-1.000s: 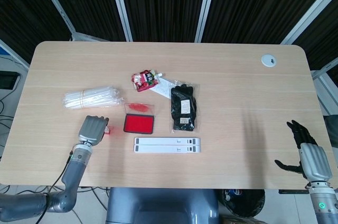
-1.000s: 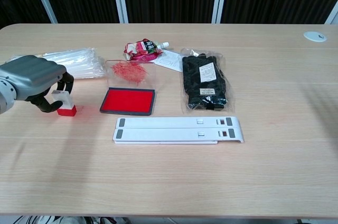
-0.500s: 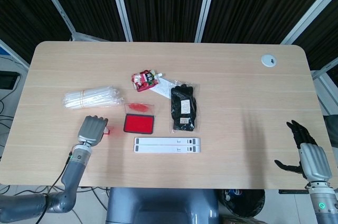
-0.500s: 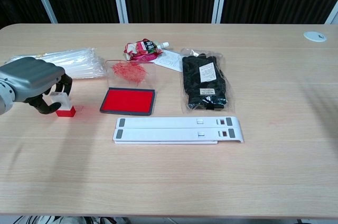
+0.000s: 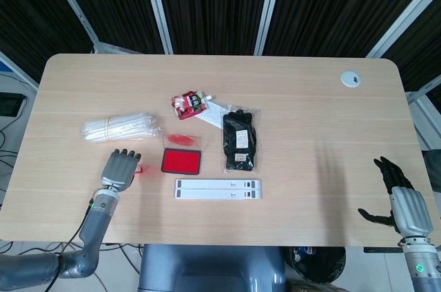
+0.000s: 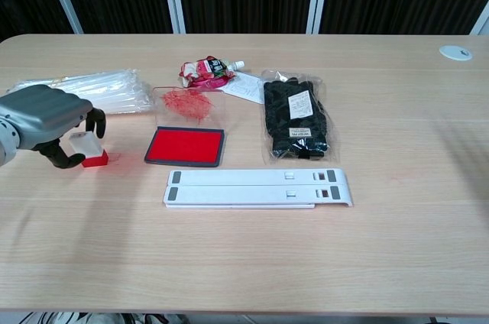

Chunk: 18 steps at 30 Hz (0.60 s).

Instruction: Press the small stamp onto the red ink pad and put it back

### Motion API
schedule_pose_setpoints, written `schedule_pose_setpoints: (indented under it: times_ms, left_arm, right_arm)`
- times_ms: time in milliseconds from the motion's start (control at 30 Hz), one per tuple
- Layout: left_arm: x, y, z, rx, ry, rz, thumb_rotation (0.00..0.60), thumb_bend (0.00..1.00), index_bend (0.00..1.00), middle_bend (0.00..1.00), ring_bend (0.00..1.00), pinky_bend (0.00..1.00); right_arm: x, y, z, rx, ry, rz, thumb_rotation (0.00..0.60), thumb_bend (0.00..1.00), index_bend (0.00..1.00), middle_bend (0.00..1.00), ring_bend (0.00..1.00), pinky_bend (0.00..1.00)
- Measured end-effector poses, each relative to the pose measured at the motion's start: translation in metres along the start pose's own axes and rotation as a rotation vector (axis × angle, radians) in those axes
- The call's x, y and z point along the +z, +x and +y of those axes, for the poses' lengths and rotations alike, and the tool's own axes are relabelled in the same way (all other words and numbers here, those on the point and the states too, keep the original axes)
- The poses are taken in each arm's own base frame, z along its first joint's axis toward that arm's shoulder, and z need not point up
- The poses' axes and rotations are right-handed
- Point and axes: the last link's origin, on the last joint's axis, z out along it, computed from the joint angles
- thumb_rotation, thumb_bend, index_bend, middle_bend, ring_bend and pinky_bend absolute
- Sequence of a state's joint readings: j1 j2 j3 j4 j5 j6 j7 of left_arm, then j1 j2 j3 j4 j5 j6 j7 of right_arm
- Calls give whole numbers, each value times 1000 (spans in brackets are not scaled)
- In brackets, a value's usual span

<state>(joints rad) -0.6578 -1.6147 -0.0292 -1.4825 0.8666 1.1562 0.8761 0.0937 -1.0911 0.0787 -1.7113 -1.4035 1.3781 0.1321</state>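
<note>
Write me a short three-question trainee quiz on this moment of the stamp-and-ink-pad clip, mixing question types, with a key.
1. True or false: the small stamp stands on the red ink pad.
2. Multiple choice: what lies directly in front of the ink pad, nearer the robot? A) the black gloves packet B) the white folded stand C) the bundle of clear straws
3. Fill in: the left robot hand is curled around the ____, while the right robot hand hovers over the table's front right corner with its fingers spread.

Key: 1 false, it stands on the table left of the pad; 2 B; 3 small stamp.
</note>
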Motion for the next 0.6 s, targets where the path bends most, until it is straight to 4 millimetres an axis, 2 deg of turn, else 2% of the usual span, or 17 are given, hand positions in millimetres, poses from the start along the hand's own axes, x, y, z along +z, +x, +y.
schedule_pose_setpoints:
  times_ms: [233, 400, 600]
  left_arm:
    - [-1, 2, -2, 0, 1, -5, 600, 250, 208, 170, 136, 222]
    - [-4, 7, -6, -12, 9, 10, 600, 248, 190, 148, 128, 200]
    - [-17, 20, -20, -53, 21, 62, 600, 183, 163, 119, 103, 173]
  right_arm:
    - [0, 0, 0, 0, 0, 1, 600, 109, 0, 0, 0, 184]
    - [0, 0, 0, -3, 0, 2, 600, 109, 0, 0, 0, 184]
    - [-1, 0, 1, -12, 0, 3, 600, 109, 0, 0, 0, 184]
